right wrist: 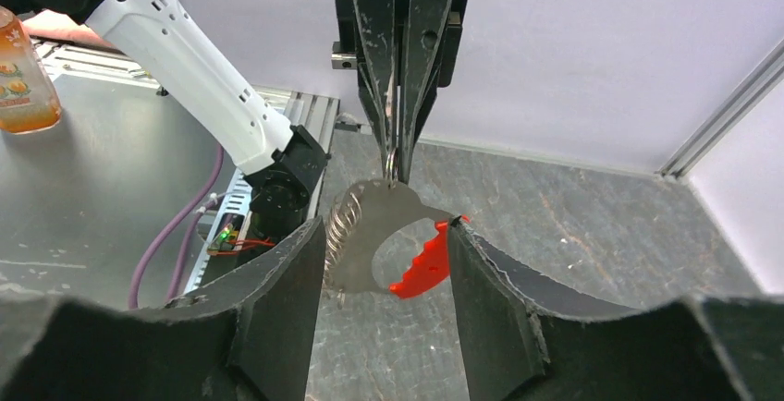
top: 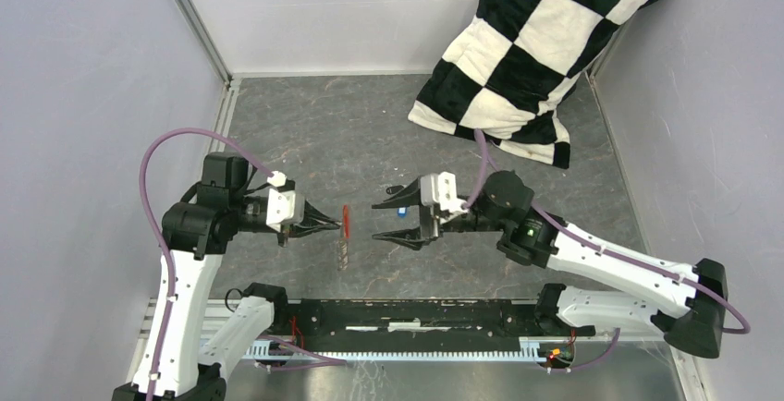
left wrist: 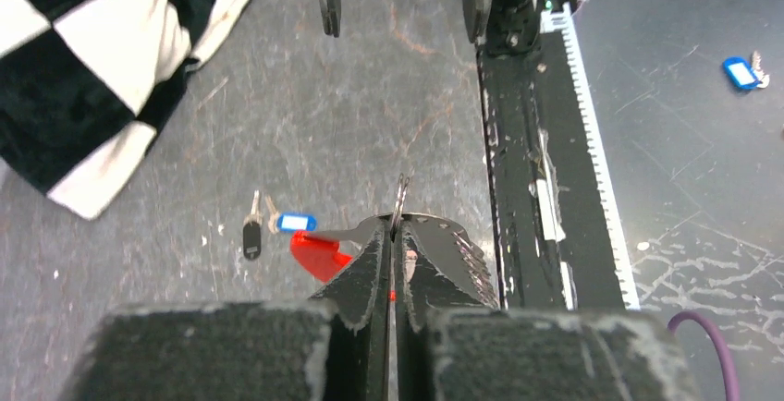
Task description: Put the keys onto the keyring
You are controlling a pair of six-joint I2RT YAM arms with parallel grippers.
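From the left tool (right wrist: 396, 147) hangs a silver, red-tagged keyring (right wrist: 374, 235).

Grey keyring (left wrist: 400, 200), red tag (left wrist: 319, 255) hanging, pinched upright in left gripper (left wrist: 393, 235); black-headed key (left wrist: 251, 235), blue-headed key (left wrist: 296, 223) flat just beyond.

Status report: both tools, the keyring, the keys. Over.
Left tool shut on keyring, lifted. Right tool open, empty. Black key, blue key on table. Nothing blocking.

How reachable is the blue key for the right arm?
Probably yes, reachable: the blue key lies uncovered on the table, and the right arm has its jaws open and empty close by.
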